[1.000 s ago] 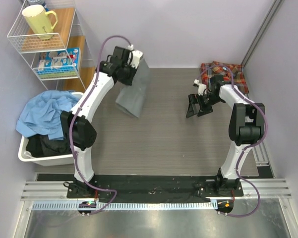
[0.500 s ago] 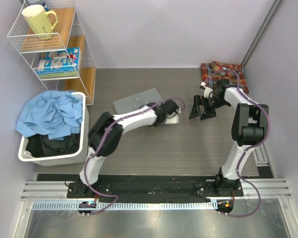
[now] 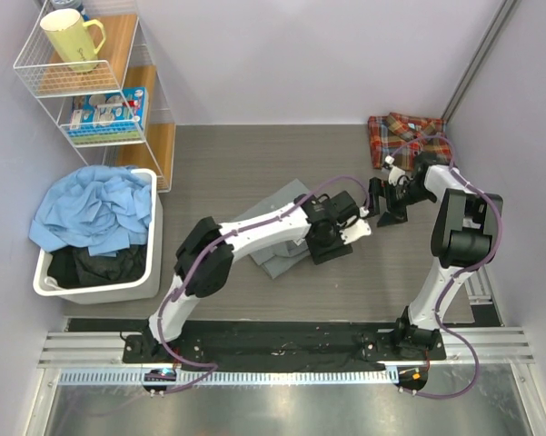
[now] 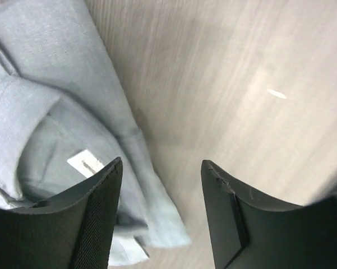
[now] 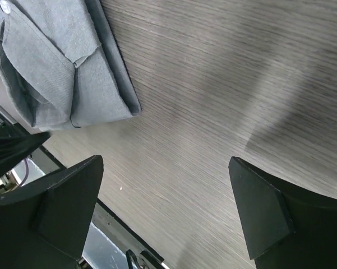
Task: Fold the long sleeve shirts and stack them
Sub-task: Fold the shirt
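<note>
Grey shirt (image 4: pixel 56 73) lies folded flat on the table (image 4: pixel 241 84), left of my left gripper (image 4: pixel 161 168) and partly under its left-hand finger. The long folded edge runs diagonally from far-left down into the gap between the fingers, and the long axis follows that edge. The collar (image 4: pixel 22 106) end is nearest the fingers, with the body pointing away. The white neck label (image 4: pixel 84 162) is just beside the left-hand fingertip.

Left gripper: fingers spread, nothing pinched. Only cloth edge and bare table show in the gap. Can't tell whether the finger touches the cloth.

Right gripper (image 5: pixel 165 162): fingers spread wide, holding nothing, bare table between them. From here the same shirt sits beyond and to the left of the left-hand finger, apart from it, with a fold corner pointing toward the gap.

Look: plain mid-grey weave, layers stacked, edges slightly uneven, one pale button (image 5: pixel 4 5) at the far-left.

Plaid shirt (image 3: pixel 407 138), red-orange and blue, lies beyond the right gripper in the far right corner, well apart from the grey shirt.
</note>
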Controlling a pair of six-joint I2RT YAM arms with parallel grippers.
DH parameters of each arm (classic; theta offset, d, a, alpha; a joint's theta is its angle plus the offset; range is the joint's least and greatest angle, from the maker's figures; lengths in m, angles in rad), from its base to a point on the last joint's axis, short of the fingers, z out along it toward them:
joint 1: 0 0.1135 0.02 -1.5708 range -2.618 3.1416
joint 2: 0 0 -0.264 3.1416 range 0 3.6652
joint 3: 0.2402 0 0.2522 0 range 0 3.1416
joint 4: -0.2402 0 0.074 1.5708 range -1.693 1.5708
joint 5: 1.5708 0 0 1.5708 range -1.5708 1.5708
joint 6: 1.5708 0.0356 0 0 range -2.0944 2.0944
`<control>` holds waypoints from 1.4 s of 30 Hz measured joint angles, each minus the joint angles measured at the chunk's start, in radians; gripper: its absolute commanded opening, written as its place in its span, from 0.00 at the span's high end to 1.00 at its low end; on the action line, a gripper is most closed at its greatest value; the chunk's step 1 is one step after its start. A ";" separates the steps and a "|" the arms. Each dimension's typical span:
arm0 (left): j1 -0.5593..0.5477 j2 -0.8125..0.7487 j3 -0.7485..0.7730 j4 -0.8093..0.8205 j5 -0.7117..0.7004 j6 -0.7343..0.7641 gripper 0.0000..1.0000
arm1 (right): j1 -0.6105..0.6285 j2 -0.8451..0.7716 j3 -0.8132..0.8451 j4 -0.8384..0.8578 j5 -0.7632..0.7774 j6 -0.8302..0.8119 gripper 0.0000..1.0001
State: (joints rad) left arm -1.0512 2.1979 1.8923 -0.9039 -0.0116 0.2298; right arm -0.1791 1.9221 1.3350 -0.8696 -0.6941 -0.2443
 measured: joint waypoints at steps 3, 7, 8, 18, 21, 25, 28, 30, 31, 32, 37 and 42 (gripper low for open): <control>0.044 -0.072 -0.007 -0.013 0.117 -0.014 0.47 | -0.002 -0.008 -0.007 -0.003 0.000 0.008 0.00; 0.202 -0.150 0.037 -0.063 0.209 0.041 0.56 | -0.002 -0.056 -0.047 -0.014 -0.016 0.019 0.00; 0.245 -0.160 0.040 -0.073 0.222 0.072 0.57 | -0.002 -0.065 -0.054 -0.016 -0.023 0.022 0.00; 0.422 -0.177 -0.229 -0.135 0.214 0.449 0.73 | -0.003 -0.077 -0.102 -0.018 -0.068 0.046 0.00; 0.389 -0.148 -0.276 -0.112 0.213 0.463 0.75 | -0.004 -0.077 -0.115 -0.021 -0.068 0.046 0.00; 0.317 -0.116 -0.333 -0.094 0.200 0.433 0.76 | -0.009 -0.077 -0.118 -0.029 -0.061 0.045 0.00; 0.197 -0.094 -0.287 -0.113 0.221 0.323 0.75 | -0.022 -0.078 -0.109 -0.040 -0.044 0.042 0.00; 0.081 -0.033 -0.181 -0.125 0.277 0.236 0.61 | -0.033 -0.068 -0.077 -0.055 -0.033 0.042 0.01; 0.029 0.010 -0.100 -0.118 0.309 0.188 0.55 | -0.035 -0.061 -0.057 -0.056 -0.030 0.042 0.02; -0.020 0.043 -0.035 -0.097 0.356 0.148 0.45 | -0.039 -0.047 -0.025 -0.058 -0.027 0.042 0.03; 0.029 -0.017 -0.020 0.041 0.647 -0.082 0.38 | -0.039 0.011 0.082 -0.050 -0.022 0.041 0.09; 0.444 -0.213 -0.185 0.225 0.765 -0.286 0.37 | 0.019 0.059 0.114 -0.056 -0.004 0.033 0.22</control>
State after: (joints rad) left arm -0.6067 1.9846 1.7069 -0.6792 0.7536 -0.0559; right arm -0.1596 1.9808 1.4494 -0.9253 -0.6979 -0.2111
